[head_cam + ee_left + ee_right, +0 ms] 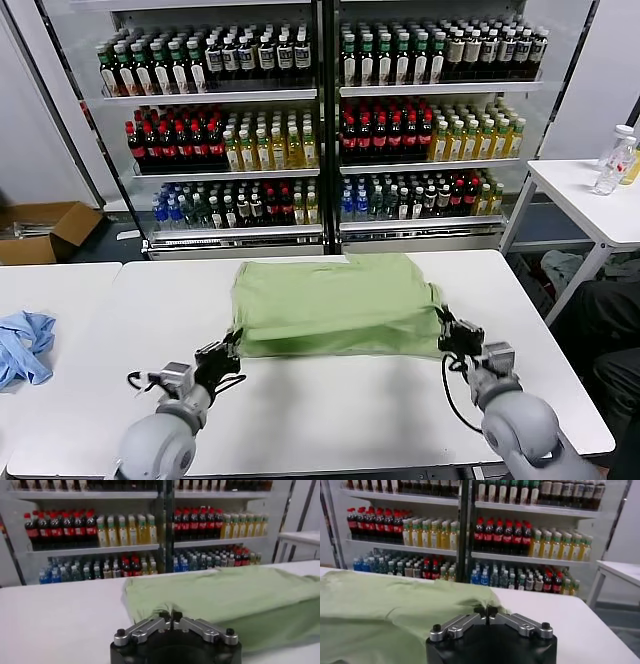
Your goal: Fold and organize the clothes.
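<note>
The light green T-shirt [335,303] lies folded over on the white table [330,410], its plain side up; no print shows. My left gripper [232,345] is shut on the shirt's near left corner. My right gripper [443,322] is shut on the near right corner. Both corners are lifted a little off the table. In the left wrist view the jaws [170,616] pinch the green fabric [235,600]. In the right wrist view the jaws [486,611] pinch the fabric [385,605] the same way.
A light blue cloth [22,345] lies on the table at the far left. A drinks cooler [320,120] full of bottles stands behind the table. A side table [600,205] with bottles is at the right. A cardboard box [45,230] sits on the floor at the left.
</note>
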You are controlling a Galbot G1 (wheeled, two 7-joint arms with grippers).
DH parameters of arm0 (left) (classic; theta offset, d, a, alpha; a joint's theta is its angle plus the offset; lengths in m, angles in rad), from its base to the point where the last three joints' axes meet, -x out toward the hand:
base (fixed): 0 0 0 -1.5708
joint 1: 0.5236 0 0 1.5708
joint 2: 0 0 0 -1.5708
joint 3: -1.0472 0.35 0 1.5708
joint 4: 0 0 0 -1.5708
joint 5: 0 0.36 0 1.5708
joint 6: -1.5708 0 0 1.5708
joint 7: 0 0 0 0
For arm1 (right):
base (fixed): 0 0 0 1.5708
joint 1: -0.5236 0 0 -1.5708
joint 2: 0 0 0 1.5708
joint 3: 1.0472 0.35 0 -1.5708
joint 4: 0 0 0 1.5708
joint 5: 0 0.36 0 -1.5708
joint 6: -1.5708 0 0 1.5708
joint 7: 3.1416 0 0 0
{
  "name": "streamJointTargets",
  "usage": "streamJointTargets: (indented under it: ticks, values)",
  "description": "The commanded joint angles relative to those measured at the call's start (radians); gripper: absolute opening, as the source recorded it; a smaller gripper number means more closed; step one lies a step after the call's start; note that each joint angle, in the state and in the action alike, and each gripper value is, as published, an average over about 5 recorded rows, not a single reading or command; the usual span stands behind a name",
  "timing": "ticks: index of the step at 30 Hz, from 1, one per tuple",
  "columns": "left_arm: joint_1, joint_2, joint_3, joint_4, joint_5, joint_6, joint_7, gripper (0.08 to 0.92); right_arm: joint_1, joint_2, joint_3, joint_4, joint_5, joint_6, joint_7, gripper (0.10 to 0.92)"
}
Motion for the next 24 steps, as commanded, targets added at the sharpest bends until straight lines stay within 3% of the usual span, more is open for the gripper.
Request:
streamJointTargets:
  ticks: [1,6,10,20,24]
  values:
    - [-0.105,-0.021,0.077,0.138,0.137,-0.022,-0.019,0.154,0.074,0.012,-0.074,-0.085,-0.081,-0.015,-0.051,0.212]
    - [0.004,-0.042,0.012,0.055,0.165,-0.024,-0.038,0.300,-0.064,0.004,-0.009,0.011,-0.087,-0.015,-0.054,0.350]
    - [0.054,-0.044,-0.020,0.061,0.154,-0.021,-0.055,0.413,-0.134,-0.027,0.050,0.058,-0.062,-0.036,-0.044,0.472]
    - [-0.014,-0.041,0.000,0.153,0.088,0.027,-0.054,0.688,-0.111,-0.011,0.048,-0.073,0.016,-0.141,0.006,0.739]
    - [-0.027,-0.040,0.018,0.165,0.057,0.042,-0.043,0.671,-0.090,-0.006,0.023,-0.107,0.074,-0.140,0.009,0.798]
